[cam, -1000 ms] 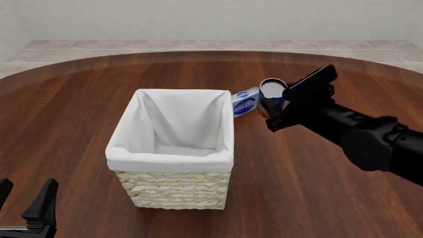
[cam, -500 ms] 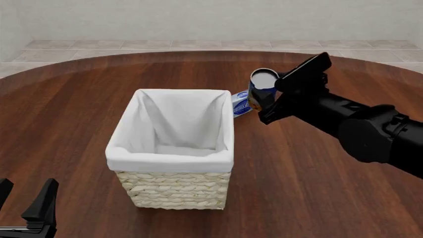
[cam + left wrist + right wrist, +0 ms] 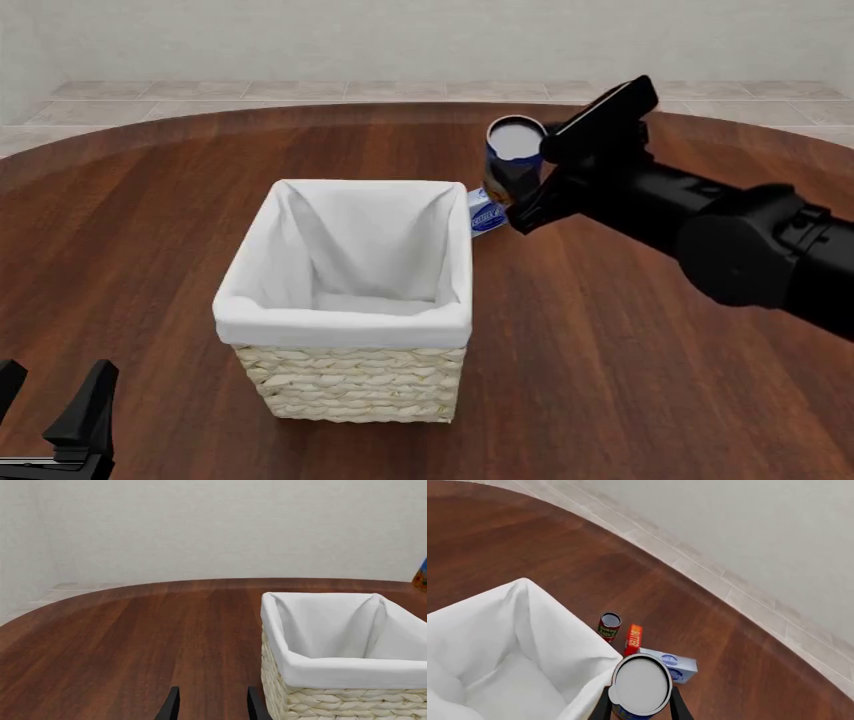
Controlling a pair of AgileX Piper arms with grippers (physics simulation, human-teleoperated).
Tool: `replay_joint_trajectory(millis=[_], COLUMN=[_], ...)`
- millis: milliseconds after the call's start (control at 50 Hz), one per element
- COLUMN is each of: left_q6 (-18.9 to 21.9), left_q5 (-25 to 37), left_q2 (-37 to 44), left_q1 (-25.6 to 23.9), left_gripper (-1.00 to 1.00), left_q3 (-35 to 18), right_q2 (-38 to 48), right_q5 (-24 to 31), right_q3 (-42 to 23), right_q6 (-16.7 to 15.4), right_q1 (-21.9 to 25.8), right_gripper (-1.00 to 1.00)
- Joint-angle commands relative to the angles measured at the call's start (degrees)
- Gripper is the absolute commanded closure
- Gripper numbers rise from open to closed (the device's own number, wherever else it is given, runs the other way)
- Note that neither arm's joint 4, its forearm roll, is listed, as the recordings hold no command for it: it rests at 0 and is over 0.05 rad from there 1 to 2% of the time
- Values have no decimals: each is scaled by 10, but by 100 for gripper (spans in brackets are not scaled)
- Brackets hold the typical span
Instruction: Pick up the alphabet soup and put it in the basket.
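Gripping the small cylindrical alphabet soup can (image 3: 514, 157) with its silver-white top and dark blue and orange-yellow label, the black right gripper (image 3: 534, 170) held it clear of the round dark wooden table (image 3: 641, 340), its fingers closed on the can's sides. The can hung upright just past the far right corner of the large rectangular pale woven wicker basket (image 3: 354, 385), whose white cloth lining was folded over the rim. In the right wrist view the can's top (image 3: 641, 684) showed between the fingers (image 3: 678, 707), beside the basket's corner (image 3: 527, 587). Below it on the table lay a flat blue-and-white box (image 3: 674, 665), with a slim red carton (image 3: 633, 639) and a small dark can with a red label (image 3: 608, 625) close by. The black left gripper (image 3: 51, 418) sat at the near left edge, well apart from the basket, its fingers (image 3: 172, 707) parted around nothing
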Motion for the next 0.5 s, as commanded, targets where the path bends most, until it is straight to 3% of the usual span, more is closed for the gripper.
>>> replay_joint_trajectory(millis=[20,500], left_q6=[0,0], left_q5=[0,0], left_q2=[0,0], left_q1=[0,0], left_gripper=[-100,-100], left_q3=[0,0], right_q2=[-2,6], right_q5=[10,21], right_q3=[-23,-50], right_q6=[11,1], right_q1=[11,39], right_gripper=[100,100])
